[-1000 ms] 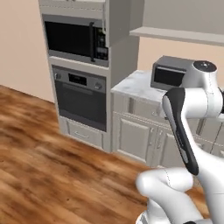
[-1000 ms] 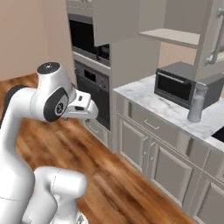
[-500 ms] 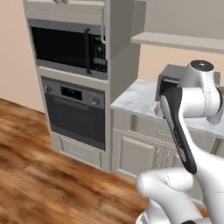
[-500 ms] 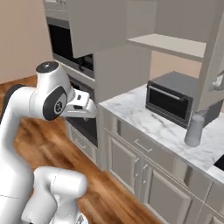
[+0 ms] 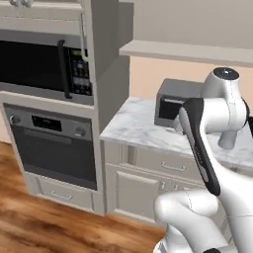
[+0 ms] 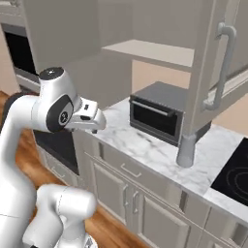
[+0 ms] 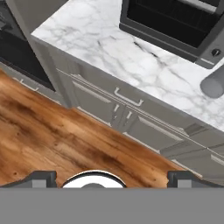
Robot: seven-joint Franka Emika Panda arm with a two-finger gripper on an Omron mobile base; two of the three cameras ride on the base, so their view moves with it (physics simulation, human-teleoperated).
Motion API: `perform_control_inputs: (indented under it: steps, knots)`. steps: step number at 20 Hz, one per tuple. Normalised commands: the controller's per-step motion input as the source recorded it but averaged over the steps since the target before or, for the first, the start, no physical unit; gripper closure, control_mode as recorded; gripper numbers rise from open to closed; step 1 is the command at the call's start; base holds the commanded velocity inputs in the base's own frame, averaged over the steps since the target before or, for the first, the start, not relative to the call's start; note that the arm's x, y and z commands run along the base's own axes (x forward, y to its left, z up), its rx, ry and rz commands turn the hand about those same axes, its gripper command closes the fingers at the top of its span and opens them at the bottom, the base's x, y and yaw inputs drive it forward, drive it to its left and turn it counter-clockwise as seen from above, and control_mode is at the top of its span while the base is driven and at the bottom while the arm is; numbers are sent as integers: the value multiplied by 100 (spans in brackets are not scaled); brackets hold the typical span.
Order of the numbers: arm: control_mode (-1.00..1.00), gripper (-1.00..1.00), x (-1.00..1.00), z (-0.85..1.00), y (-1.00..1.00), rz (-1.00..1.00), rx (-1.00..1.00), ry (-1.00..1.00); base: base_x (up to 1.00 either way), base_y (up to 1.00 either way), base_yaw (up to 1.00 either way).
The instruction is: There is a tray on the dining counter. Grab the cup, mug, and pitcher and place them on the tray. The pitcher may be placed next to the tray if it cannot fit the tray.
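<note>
The pitcher (image 6: 186,150), tall, slim and grey, stands on a white marble counter (image 6: 145,145) to the right of a dark countertop oven. In the hand view the pitcher (image 7: 213,83) sits at the right edge, seen from above. My gripper (image 7: 113,178) is open, its two dark fingertips (image 7: 43,177) wide apart with nothing between them. It hovers over the wooden floor, short of the counter's cabinet fronts. In the right base view my hand (image 6: 89,116) is held out at counter height, left of the oven. The tray, cup, mug and dining counter are out of view.
A dark countertop oven (image 6: 157,114) sits at the back of the counter. A black cooktop (image 6: 235,179) lies at the right. A cabinet door with a long handle (image 6: 220,63) hangs above the pitcher. A built-in microwave (image 5: 44,64) and wall oven (image 5: 49,148) stand on the left.
The whole picture has shifted: the base has driven closer, so the counter, the countertop oven and the pitcher look larger and nearer. The gripper has stayed open.
</note>
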Motion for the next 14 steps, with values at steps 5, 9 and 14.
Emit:
perform_control_inputs:
  steps: [5,9,14]
  knots:
    - [100,-100,0,0,0,0,0,0,56,-1,-38]
    - [100,-100,0,0,0,0,0,0,52,0,-41]
    - [100,-100,0,0,0,0,0,0,36,18,-45]
